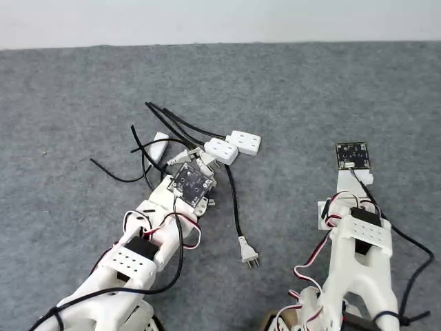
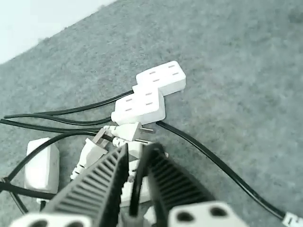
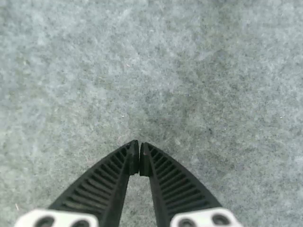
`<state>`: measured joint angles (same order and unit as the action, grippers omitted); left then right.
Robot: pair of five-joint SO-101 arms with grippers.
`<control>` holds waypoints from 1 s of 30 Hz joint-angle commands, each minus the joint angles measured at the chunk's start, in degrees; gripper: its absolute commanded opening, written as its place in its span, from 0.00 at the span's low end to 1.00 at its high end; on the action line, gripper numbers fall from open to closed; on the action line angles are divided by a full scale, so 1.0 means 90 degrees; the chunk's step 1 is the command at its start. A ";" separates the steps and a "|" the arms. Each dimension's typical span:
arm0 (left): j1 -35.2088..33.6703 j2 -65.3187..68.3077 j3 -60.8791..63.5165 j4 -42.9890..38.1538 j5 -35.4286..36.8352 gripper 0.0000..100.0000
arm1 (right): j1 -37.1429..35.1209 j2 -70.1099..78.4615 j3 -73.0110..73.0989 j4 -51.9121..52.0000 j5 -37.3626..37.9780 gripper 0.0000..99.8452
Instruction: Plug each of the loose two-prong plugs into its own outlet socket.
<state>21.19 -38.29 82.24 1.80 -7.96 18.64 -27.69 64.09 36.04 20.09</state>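
Two white outlet sockets (image 1: 243,142) (image 1: 222,150) lie side by side mid-table, close ahead in the left wrist view (image 2: 161,78) (image 2: 139,105). A third white socket (image 1: 157,146) (image 2: 41,163) lies to their left among black cords. My left gripper (image 1: 204,163) (image 2: 139,149) sits just short of the nearer socket, its fingers nearly together on a black cord. A white plug (image 2: 127,131) lies before that socket, prongs pointing sideways. A loose plug (image 1: 249,258) on a black cord (image 1: 234,200) lies nearer the arms. My right gripper (image 1: 352,157) (image 3: 138,143) is shut and empty over bare carpet.
Several black cords (image 1: 169,121) fan out to the left and back from the sockets. Grey carpet (image 1: 310,96) covers the table, with a pale wall along the far edge. A small white piece (image 1: 322,214) lies beside the right arm.
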 commanded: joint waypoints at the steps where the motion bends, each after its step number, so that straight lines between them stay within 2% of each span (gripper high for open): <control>1: 0.0020 -0.0176 -0.0034 -0.0098 0.0684 0.18 | -0.0034 -0.0024 -0.0156 -0.0005 0.0068 0.01; 4: 0.0137 -0.0205 -0.0073 0.0176 0.1065 0.21 | -0.0034 -0.0024 -0.0156 -0.0005 0.0068 0.01; 7: 0.0156 -0.0586 0.0005 0.0303 0.1074 0.21 | -0.0044 -0.0015 -0.0156 -0.0005 0.0068 0.01; 9: 0.0166 -0.1006 0.0073 0.0694 0.1074 0.22 | -0.0044 -0.0015 -0.0156 -0.0005 0.0068 0.01; 13: 0.0264 -0.2178 0.0083 0.1973 0.1094 0.22 | -0.0054 -0.0015 -0.0156 -0.0005 0.0068 0.01; 17: 0.0723 -0.3653 0.0239 0.3595 0.1123 0.21 | -0.0054 -0.0015 -0.0156 -0.0015 0.0068 0.01; 21: 0.0928 -0.5226 0.0308 0.5089 0.1807 0.21 | -0.0054 -0.0015 -0.0156 -0.0015 0.0068 0.01; 24: 0.0889 -0.6252 0.0337 0.6046 0.2032 0.21 | -0.0054 -0.0015 -0.0156 -0.0015 0.0068 0.01; 27: 0.0879 -0.7131 0.0737 0.6623 0.2002 0.21 | -0.0054 -0.0015 -0.0156 -0.0015 0.0068 0.01; 30: 0.0654 -0.7404 0.0982 0.6711 0.1993 0.21 | -0.0054 -0.0015 -0.0156 -0.0015 0.0068 0.01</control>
<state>28.84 -102.20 91.21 61.49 9.45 18.64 -27.69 64.09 36.04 20.09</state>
